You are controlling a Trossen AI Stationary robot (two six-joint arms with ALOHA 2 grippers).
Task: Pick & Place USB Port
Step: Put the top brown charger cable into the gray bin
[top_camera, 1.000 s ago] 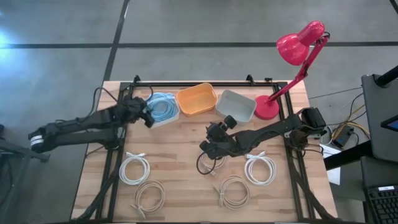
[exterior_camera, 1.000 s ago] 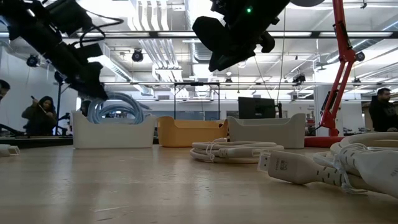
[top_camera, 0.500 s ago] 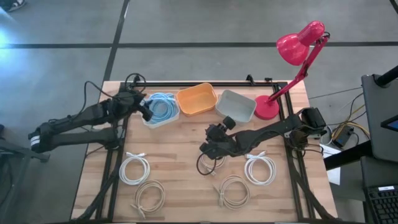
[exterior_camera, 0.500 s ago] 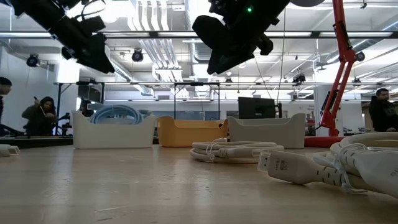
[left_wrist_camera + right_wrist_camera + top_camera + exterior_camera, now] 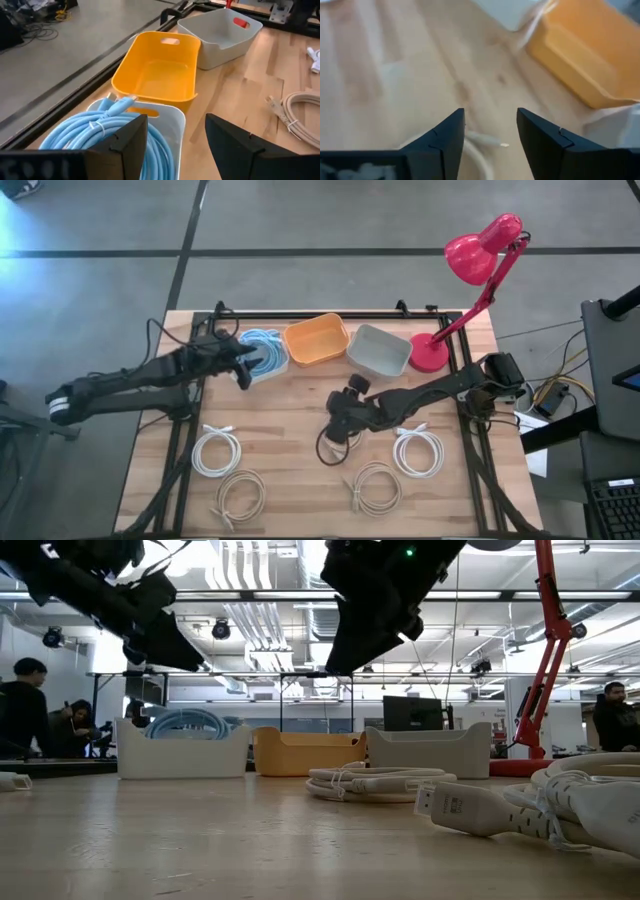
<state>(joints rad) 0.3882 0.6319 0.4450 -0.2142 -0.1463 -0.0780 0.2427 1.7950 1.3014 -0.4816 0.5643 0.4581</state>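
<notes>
Several coiled white cables lie flat on the wooden table; one coil [image 5: 334, 446] lies under my right gripper [image 5: 336, 426]. That gripper is open and hovers above it, clear of the table [image 5: 336, 662]; a cable end [image 5: 488, 140] shows just below its fingers. My left gripper [image 5: 243, 370] is open and empty, hanging above the near rim of the white bin [image 5: 170, 116]. A coiled blue cable [image 5: 100, 131] rests inside that bin [image 5: 262, 352].
An orange bin [image 5: 316, 340] and a grey bin [image 5: 380, 350] stand in a row beside the white one along the far edge. A red desk lamp [image 5: 432, 352] stands at the far right. More white coils [image 5: 217, 450] [image 5: 240, 496] [image 5: 377, 487] [image 5: 418, 451] lie near the front.
My left gripper has risen from the white bin's rim and then drifted a little toward the middle of the table, staying open; the blue cable stays in the bin. My right gripper has turned about its wrist and tipped to point more steeply down over the coil.
</notes>
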